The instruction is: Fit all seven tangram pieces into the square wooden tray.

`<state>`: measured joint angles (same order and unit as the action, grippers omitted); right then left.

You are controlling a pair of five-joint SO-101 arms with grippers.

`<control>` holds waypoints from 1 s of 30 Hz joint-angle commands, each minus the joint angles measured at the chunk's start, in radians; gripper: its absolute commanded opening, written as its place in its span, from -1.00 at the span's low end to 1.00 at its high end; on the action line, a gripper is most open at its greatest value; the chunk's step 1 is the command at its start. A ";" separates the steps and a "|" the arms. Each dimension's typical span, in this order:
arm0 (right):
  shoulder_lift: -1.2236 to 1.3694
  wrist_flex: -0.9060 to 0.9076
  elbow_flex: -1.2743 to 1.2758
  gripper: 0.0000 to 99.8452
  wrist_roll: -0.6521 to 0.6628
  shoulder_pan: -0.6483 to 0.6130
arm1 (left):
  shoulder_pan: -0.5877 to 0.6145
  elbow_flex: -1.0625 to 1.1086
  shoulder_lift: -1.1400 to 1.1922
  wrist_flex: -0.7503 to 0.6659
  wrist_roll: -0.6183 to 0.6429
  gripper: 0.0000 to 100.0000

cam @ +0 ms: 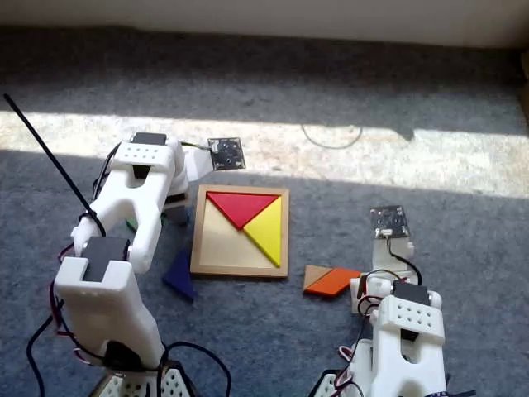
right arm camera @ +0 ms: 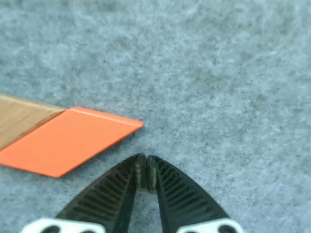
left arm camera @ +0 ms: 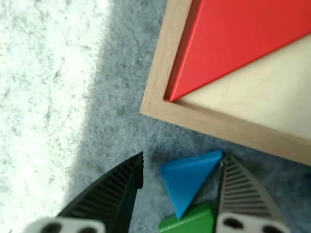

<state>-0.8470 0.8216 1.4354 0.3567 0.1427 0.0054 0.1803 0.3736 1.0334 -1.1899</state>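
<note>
High view places my left arm (cam: 124,240) beside the left edge of the square wooden tray (cam: 240,270), reaching down to the grey carpet (cam: 463,248). On the left wrist view, the left gripper (left arm camera: 182,162) stands with its fingers wide apart. They straddle a small light-blue triangular piece (left arm camera: 188,177) that lies flat on the carpet just outside the tray corner. A green piece (left arm camera: 190,219) touches it on the side nearer the wrist. I judge the wide spread is set to clear the triangle's sides before closing.

A dark-blue triangular piece (cam: 180,275) lies on the carpet just off the tray's near-left corner. The tray sits at centre. It holds a large red triangle (cam: 238,205) against its far edge and a large yellow triangle (cam: 268,231) against its right edge, and the two meet along one side. With two of seven seated, I count five pieces outstanding.

Right of the tray, an orange parallelogram (cam: 337,282) touches a tan wooden piece (cam: 315,275). The right gripper (right arm camera: 146,167) hangs just beside the parallelogram's tip, fingers pressed together and holding nothing, apparently parked.
</note>
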 commanded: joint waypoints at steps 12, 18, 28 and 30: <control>-0.001 -0.038 0.004 -0.99 -0.003 0.004 | 0.045 -0.002 -0.004 -0.008 -0.003 -0.66; -0.001 -0.038 0.004 -0.99 -0.003 0.004 | 0.038 -0.102 -0.065 0.183 0.086 -0.66; -0.001 -0.038 0.004 -0.99 -0.003 0.004 | -0.001 -0.111 -0.262 0.368 0.135 -0.66; -0.001 -0.038 0.004 -0.99 -0.003 0.004 | -0.021 -0.113 -0.291 0.376 0.178 -0.66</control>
<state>-0.8470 0.8201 1.4354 0.3567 0.1412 0.0299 0.1051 0.1895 1.3648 -1.0856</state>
